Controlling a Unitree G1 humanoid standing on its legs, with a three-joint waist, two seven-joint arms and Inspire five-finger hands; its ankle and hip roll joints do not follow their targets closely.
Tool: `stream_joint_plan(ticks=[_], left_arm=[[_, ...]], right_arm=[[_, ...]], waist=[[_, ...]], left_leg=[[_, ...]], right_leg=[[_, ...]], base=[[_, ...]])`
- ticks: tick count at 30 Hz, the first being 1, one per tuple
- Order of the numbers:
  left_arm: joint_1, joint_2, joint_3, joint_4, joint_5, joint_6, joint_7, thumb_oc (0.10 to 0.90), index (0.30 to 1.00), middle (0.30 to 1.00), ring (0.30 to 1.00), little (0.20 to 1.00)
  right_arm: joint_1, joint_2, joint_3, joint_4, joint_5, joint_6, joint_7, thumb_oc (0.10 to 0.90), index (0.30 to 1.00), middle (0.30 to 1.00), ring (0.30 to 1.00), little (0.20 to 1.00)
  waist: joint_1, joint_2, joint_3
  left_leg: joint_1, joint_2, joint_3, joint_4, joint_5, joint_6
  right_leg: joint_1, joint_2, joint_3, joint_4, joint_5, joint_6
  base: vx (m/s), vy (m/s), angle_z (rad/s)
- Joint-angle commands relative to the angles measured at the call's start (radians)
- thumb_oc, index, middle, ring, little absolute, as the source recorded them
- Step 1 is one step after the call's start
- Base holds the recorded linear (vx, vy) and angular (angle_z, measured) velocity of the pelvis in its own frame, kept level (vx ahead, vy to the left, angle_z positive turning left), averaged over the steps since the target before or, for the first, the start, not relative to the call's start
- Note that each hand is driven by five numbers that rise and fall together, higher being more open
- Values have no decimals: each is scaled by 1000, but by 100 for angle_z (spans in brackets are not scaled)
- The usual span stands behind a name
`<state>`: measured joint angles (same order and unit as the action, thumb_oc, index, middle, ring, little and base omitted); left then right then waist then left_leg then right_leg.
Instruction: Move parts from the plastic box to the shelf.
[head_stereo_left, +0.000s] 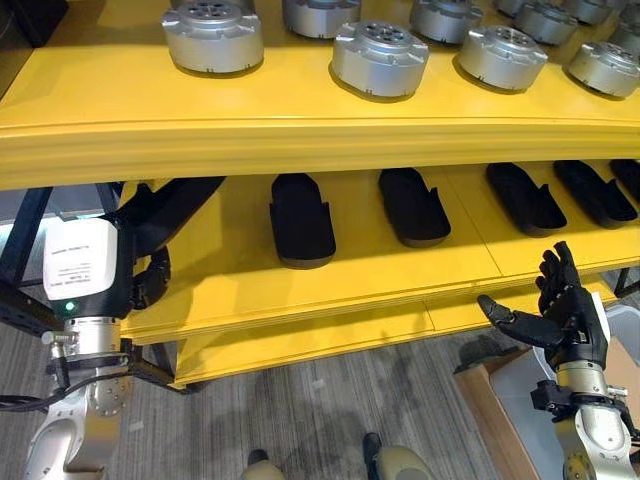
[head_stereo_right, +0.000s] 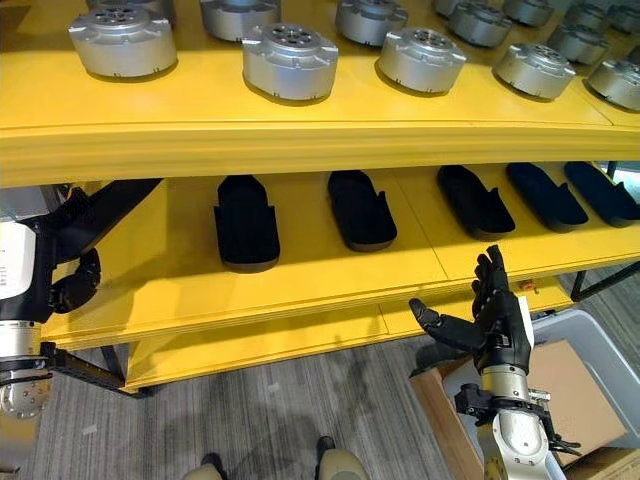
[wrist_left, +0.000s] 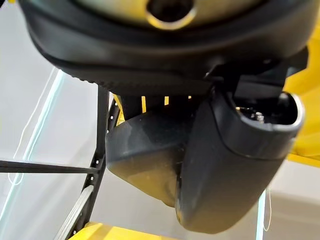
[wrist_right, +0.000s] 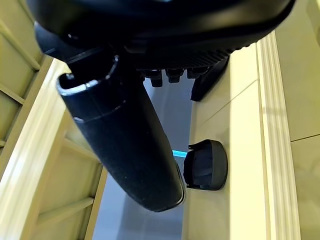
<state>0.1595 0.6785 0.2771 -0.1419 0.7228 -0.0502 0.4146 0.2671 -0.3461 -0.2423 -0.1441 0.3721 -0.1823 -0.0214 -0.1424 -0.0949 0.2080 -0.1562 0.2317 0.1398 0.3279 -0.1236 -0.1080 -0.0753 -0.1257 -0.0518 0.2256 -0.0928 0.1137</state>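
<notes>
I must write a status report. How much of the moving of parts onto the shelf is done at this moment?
Done: a row of black parts already lies on the lower yellow shelf, and silver round parts stand on the shelf above. In hand: the left robot hand curls round a black part at the shelf's left end. The right robot hand is open and holds nothing. Left: setting this part down; what remains in the plastic box is not visible.

Bright overhead light glares off the yellow shelf (head_stereo_left: 300, 130); close wrist views blur softly.
</notes>
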Motion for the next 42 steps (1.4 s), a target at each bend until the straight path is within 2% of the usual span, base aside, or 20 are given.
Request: stream_joint_plan(ticks=[1, 11, 17, 23, 26, 37, 42], left_arm=[[-157, 31, 59, 11, 28, -3, 111, 400, 300, 300, 300, 300], [-234, 41, -17, 104, 36, 33, 86, 400, 300, 300, 300, 300], [-372, 96, -130, 201, 72, 83, 29, 400, 300, 300, 300, 300], [-525, 114, -231, 308, 96, 142, 20, 400, 300, 300, 300, 300], [-605, 127, -280, 357, 87, 145, 17, 400, 300, 300, 300, 300], [-717, 140, -291, 481, 24, 210, 46, 400, 300, 300, 300, 300], [-715, 150, -267, 505, -10, 222, 50, 400, 300, 300, 300, 300]], right_arm=[[-55, -48, -56, -77, 0, -83, -5, 900, 1000, 1000, 1000, 1000], [-57, -52, -53, -73, 7, -73, 3, 900, 1000, 1000, 1000, 1000], [-89, -69, -27, -65, 15, -53, 4, 900, 1000, 1000, 1000, 1000], [-120, -77, -2, -61, 21, -42, 0, 900, 1000, 1000, 1000, 1000], [-135, -84, 16, -60, 26, -41, 2, 900, 1000, 1000, 1000, 1000], [-144, -94, 26, -65, 46, -35, 11, 900, 1000, 1000, 1000, 1000], [-139, -100, 18, -73, 50, -30, 15, 900, 1000, 1000, 1000, 1000]], waist=[[-27, 10, -81], [-33, 12, -73], [-41, 16, -50], [-48, 10, -53], [-50, 7, -48], [-50, -13, -52], [-47, -17, -53]], left_leg=[[42, 85, 63, 33, -51, -1], [10, 85, 46, 50, -49, -4], [-68, 83, 4, 94, -49, -3], [-147, 90, -33, 156, -62, 2], [-171, 95, -49, 186, -73, 2], [-217, 106, -80, 211, -73, -1], [-230, 108, -90, 212, -71, -4]], right_leg=[[56, -34, 42, -31, -56, 13], [41, -33, 21, -6, -64, 11], [-20, -28, 2, 54, -75, 8], [-83, -15, -10, 128, -99, 2], [-103, -9, -15, 165, -117, -1], [-139, 9, -25, 208, -136, -11], [-149, 12, -30, 215, -141, -14]], base=[[0, 0, 0], [-9, -4, 4], [-58, -15, 12], [-44, -21, 7], [-34, -16, 12], [-3, -13, 3], [4, -13, 4]])
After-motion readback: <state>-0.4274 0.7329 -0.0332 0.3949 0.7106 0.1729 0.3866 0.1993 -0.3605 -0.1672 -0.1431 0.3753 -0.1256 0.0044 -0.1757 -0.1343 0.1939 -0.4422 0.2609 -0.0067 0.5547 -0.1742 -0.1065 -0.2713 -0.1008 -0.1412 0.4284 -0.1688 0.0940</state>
